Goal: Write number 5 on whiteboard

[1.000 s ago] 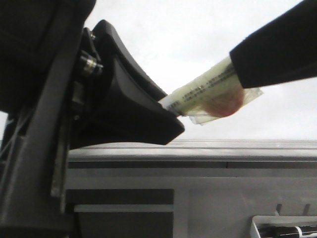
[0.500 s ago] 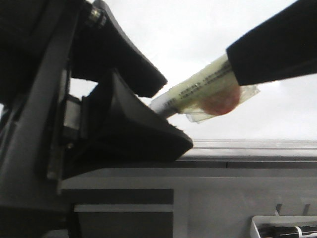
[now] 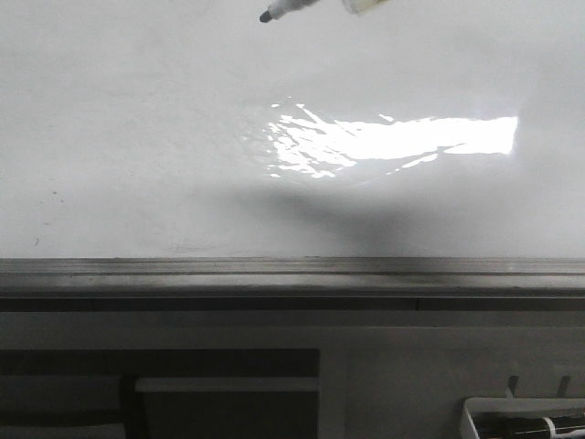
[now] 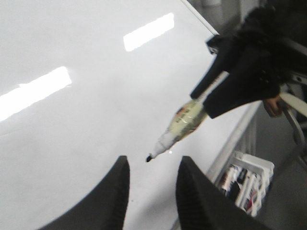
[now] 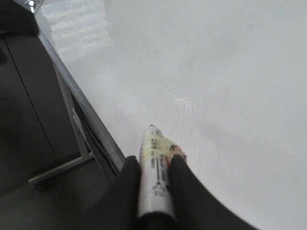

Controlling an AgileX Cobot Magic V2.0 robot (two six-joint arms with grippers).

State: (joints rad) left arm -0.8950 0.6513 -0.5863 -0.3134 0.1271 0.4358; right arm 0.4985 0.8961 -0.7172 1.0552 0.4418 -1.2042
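The whiteboard (image 3: pixel 164 137) is glossy white with a bright glare patch (image 3: pixel 393 142) and a grey edge rail (image 3: pixel 292 272). The number 5 is not in view on it. A marker pen (image 4: pixel 184 125) with a yellowish label hangs over the board, its black tip (image 3: pixel 265 16) bare and apart from the surface. My right gripper (image 5: pixel 154 160) is shut on the pen's barrel (image 5: pixel 154 172). It also appears in the left wrist view as a black right gripper (image 4: pixel 207 101). My left gripper (image 4: pixel 154 160) is open and empty, its fingers (image 4: pixel 115 191) just short of the pen tip.
A white tray (image 3: pixel 521 421) holding marker pens hangs below the rail at the lower right, and the same tray (image 4: pixel 244 179) shows in the left wrist view. Grey cabinet panels (image 3: pixel 228 384) lie under the board. Tiny dark specks (image 3: pixel 53 194) mark the board's left side.
The left gripper and the right arm, which filled the front view, have moved out of it. Only the pen's bare tip and a bit of its yellowish label remain, at the top edge. The left gripper has let go of the pen.
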